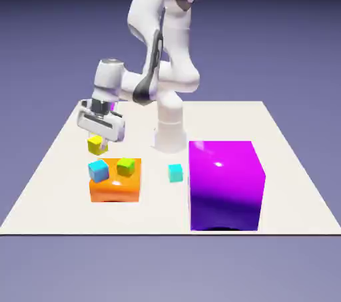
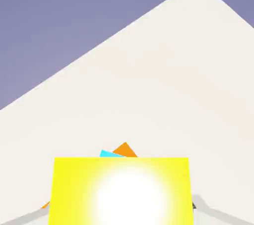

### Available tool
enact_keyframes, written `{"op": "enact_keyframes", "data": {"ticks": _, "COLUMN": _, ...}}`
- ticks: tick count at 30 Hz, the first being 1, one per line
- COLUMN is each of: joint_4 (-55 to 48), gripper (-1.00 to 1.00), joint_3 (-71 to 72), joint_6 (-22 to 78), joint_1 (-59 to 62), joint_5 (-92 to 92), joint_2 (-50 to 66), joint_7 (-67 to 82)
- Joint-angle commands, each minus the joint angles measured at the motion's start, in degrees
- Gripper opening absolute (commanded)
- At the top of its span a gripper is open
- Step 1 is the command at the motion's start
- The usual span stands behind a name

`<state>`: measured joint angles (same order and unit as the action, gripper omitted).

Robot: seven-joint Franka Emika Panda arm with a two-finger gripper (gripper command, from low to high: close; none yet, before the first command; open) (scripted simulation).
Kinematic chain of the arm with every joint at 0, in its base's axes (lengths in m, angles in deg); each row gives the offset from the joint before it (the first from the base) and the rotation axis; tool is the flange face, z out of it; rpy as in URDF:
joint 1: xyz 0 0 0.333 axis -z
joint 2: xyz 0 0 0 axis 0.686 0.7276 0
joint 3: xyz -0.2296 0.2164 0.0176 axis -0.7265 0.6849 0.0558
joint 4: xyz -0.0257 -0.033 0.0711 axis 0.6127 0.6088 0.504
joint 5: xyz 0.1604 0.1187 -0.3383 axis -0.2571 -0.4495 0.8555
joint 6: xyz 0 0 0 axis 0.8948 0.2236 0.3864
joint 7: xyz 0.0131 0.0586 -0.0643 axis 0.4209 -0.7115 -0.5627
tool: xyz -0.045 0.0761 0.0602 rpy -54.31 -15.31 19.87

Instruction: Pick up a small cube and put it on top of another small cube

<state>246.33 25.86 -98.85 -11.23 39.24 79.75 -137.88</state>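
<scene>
On the exterior view's left, over the part of the counter [image 1: 233, 121] behind the orange box [image 1: 115, 191], the end effector [image 1: 100, 141] has its fingers pinched on the yellow cube [image 1: 97, 146]. The cube sits right at the fingertips, beneath the pale hand of the white arm [image 1: 154, 41], with its lower part sticking out below them. It appears raised above the counter, and slightly turned to the camera. In the hand view the same cube fills the space between the two fingers at the bottom edge, its near face large and flat, a white glare covering much of its middle.

On top of the orange box are a blue cube [image 1: 98, 171], at the exterior view's left, and a yellow-green cube [image 1: 126, 167], near the middle. The yellow cube is higher in that picture than both. A turquoise cube [image 1: 175, 173] rests on the counter between the orange box and the big purple box [image 1: 225, 187].

The hand view cuts off the yellow cube's lower part, and the cube hides most of what lies behind it: only an orange corner and a sliver of light blue peek over its top edge. The fingers are mostly hidden there too. Behind the hand, in the exterior view, a small purple patch [image 1: 112, 106] shows, too covered to make out its shape.
</scene>
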Motion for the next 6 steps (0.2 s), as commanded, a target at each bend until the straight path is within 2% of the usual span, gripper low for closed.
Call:
{"op": "enact_keyframes", "data": {"ticks": 1, "joint_4": -0.3, "gripper": -1.00, "joint_3": -0.3, "joint_6": -1.8, "joint_1": 0.0, "joint_5": 0.8, "joint_2": 2.1, "joint_7": -0.6}}
{"op": "enact_keyframes", "data": {"ticks": 3, "joint_4": -0.6, "gripper": -1.00, "joint_3": -0.7, "joint_6": -4.2, "joint_1": -0.1, "joint_5": 1.8, "joint_2": 4.9, "joint_7": -1.5}}
{"op": "enact_keyframes", "data": {"ticks": 4, "joint_4": -0.6, "gripper": 1.00, "joint_3": -0.7, "joint_6": -4.2, "joint_1": -0.1, "joint_5": 1.8, "joint_2": 4.9, "joint_7": -1.5}}
{"op": "enact_keyframes", "data": {"ticks": 6, "joint_4": -0.4, "gripper": 1.00, "joint_3": -0.4, "joint_6": -2.4, "joint_1": -0.1, "joint_5": 1.0, "joint_2": 2.8, "joint_7": -0.8}}
